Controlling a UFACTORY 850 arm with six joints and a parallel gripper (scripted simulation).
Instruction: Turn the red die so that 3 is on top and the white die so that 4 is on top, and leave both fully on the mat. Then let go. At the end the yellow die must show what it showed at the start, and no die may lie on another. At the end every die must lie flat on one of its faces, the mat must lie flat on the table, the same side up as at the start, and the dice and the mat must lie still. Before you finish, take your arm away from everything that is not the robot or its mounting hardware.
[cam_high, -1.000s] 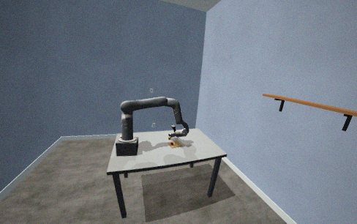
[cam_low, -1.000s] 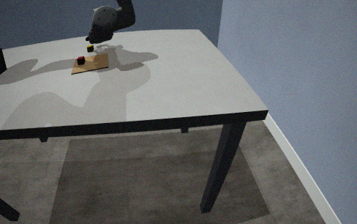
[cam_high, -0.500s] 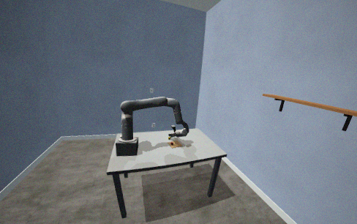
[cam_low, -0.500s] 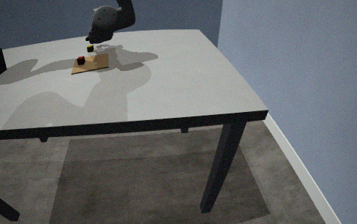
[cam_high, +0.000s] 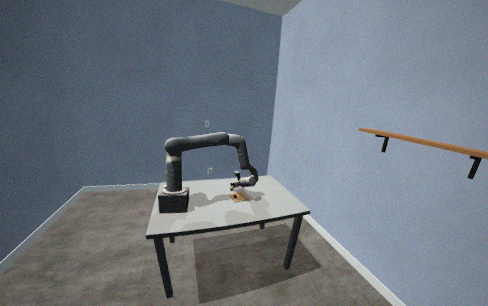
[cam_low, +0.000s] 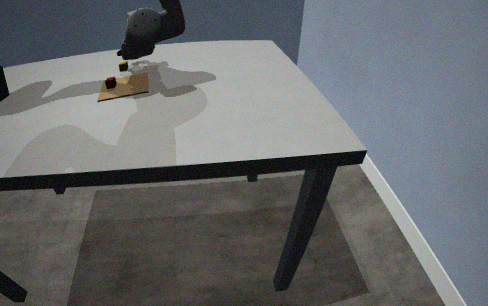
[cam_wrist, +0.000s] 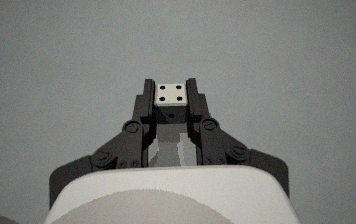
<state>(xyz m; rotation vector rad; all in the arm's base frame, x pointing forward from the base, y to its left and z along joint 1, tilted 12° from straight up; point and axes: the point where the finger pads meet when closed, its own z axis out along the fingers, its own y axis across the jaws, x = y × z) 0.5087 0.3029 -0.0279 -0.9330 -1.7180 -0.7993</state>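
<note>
Grip: my gripper (cam_wrist: 170, 91) has its fingers clamped on the white die (cam_wrist: 170, 94), centre of the wrist view, four pips facing the camera.
Why held: I judge it is lifted off the desk (cam_low: 240, 100) so it can be reoriented and set down with 4 up.
Red die (cam_low: 110, 82): on the mat (cam_low: 131, 86), upper left of the exterior view.
Yellow die (cam_low: 123, 66): just beyond the mat's far edge, under the wrist; whether it touches the mat I cannot tell.
In the way: the yellow die sits close to the drop zone, so I'd avoid nudging it.

In the exterior view the arm (cam_low: 150, 25) is cut off at the top edge, and pips on the red die (cam_low: 110, 82) (tiny here) are unreadable.
</note>
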